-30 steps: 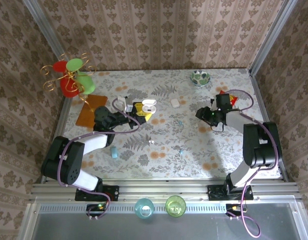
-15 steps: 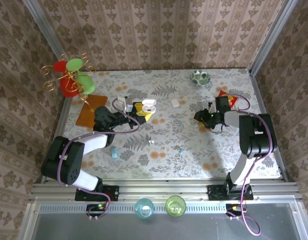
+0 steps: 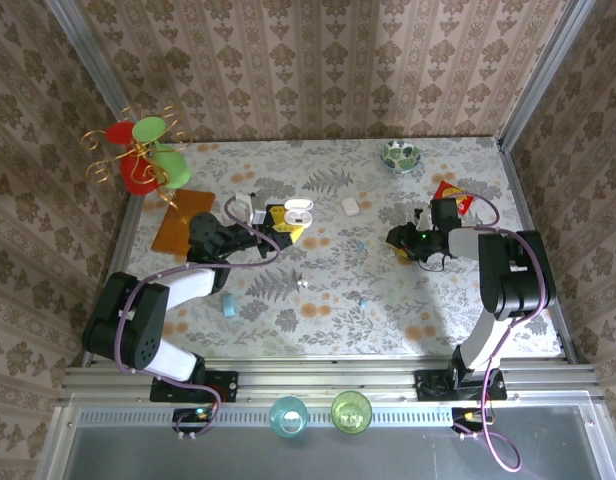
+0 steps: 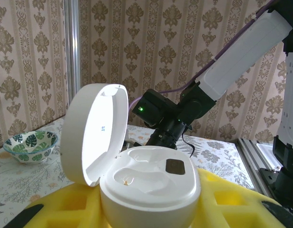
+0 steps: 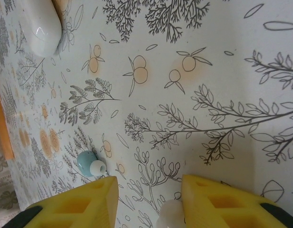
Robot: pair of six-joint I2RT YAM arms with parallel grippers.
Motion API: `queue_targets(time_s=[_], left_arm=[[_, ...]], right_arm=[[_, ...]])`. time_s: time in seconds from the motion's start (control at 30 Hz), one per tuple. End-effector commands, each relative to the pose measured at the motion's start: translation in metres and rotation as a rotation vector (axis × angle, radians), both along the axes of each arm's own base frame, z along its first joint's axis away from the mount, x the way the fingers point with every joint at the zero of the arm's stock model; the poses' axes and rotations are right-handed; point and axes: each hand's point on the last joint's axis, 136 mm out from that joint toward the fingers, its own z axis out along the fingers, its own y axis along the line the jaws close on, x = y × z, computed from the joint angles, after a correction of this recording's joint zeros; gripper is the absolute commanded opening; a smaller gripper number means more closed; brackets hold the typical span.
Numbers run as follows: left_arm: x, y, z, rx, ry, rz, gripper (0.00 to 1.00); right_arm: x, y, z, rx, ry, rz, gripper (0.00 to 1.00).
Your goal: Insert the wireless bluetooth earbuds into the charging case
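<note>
Nearest the bases, a loose earbud (image 3: pixel 363 299) lies on the table (image 3: pixel 318 325), well apart from either arm. Further out, the right gripper (image 5: pixel 147 181) hangs low with its jaws apart and something whitish between them. The teal earbud (image 5: pixel 92 164), white tip up, lies on the table well beyond the fingertips, not in the gap. The whitish bit hugs one finger, and I can't tell what it is. Beyond, the left gripper (image 3: pixel 280 222) clamps the charging case (image 4: pixel 151 183), lid up, both sockets empty. This looks like the pick: the next move calls for working the jaws around the whitish bit, then closing gently.
</note>
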Motion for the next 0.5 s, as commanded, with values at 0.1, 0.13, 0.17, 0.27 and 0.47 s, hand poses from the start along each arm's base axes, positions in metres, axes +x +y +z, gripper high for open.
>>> queue_targets(time_s=[0.1, 0.13, 0.17, 0.27, 0.47], left_arm=[[-0.007, 0.0, 0.011, -0.015, -0.076, -0.014, 0.33], [-0.007, -0.001, 0.011, -0.015, -0.078, -0.016, 0.33], [-0.006, -0.001, 0.011, -0.015, -0.078, -0.016, 0.33], [-0.007, -0.001, 0.013, -0.016, -0.081, -0.022, 0.33], [-0.007, -0.001, 0.013, -0.016, -0.083, -0.023, 0.33]], right_arm=[[-0.017, 0.012, 0.004, 0.06, 0.015, 0.036, 0.4], [-0.017, 0.013, 0.005, 0.066, 0.013, 0.039, 0.4], [-0.018, 0.013, 0.006, 0.071, 0.01, 0.04, 0.4], [-0.02, 0.008, 0.002, 0.036, 0.02, 0.018, 0.41], [-0.031, -0.004, 0.004, -0.033, 0.032, -0.036, 0.43]])
